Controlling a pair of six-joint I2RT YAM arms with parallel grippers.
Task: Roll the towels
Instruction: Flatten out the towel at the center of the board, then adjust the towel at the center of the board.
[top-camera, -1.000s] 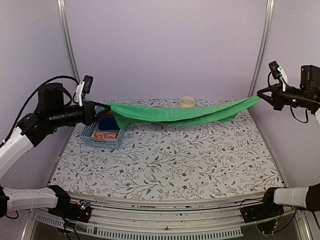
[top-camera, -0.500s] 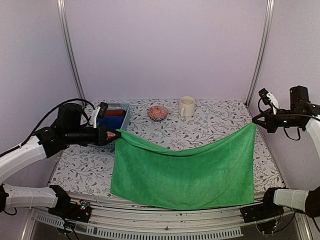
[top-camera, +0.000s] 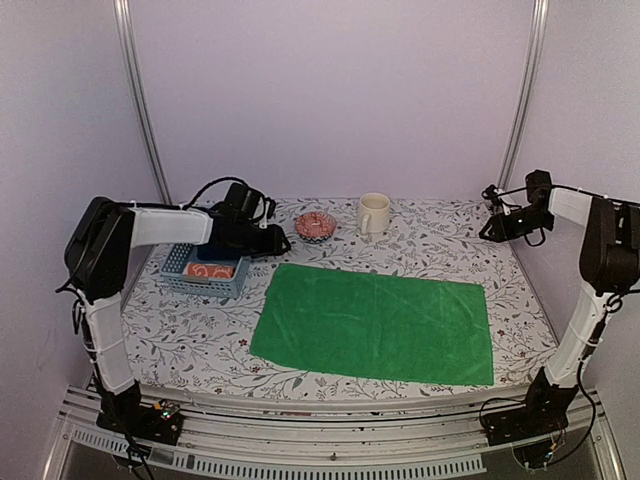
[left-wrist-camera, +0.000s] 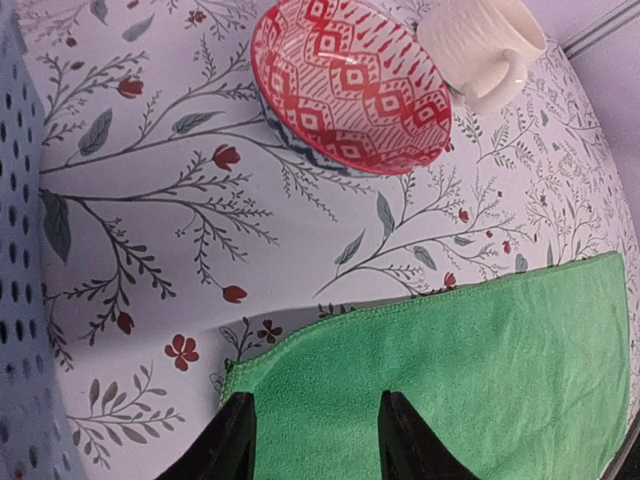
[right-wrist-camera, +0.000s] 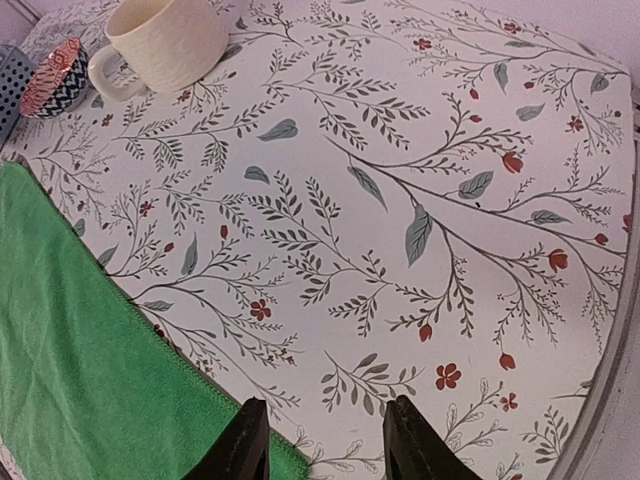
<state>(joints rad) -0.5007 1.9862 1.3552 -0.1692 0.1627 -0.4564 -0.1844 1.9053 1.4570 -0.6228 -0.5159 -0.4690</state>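
- Two arms stand up from their bases at the near edge. I see the left arm (top-camera: 110, 250) rise to a bent elbow, then its forearm reaches level to the right, across the far part of the basket (top-camera: 175, 262).
- The left tool (top-camera: 280, 243) sits low at the far left corner of the green towel (top-camera: 375, 323). On its wrist camera I see the fingers (left-wrist-camera: 232, 445) parted with nothing between them and the towel's corner lying beneath.
- The right arm (top-camera: 600, 260) stands tall at the right edge, elbow high, with its forearm pointing left along the far right of the desk (top-camera: 200, 340).
- The right tool (top-camera: 492, 228) hangs there, apart from the towel. Its fingers (right-wrist-camera: 250, 445) are spread and empty, above the towel's hem and bare desk.
- The green towel lies flat and fully spread on the middle of the desk, not yet rolled.
- An orange towel (top-camera: 209, 270) lies in the basket at the left.
- A red-patterned bowl (top-camera: 316, 225) and a cream mug (top-camera: 373, 213) stand at the far side, beyond the towel.
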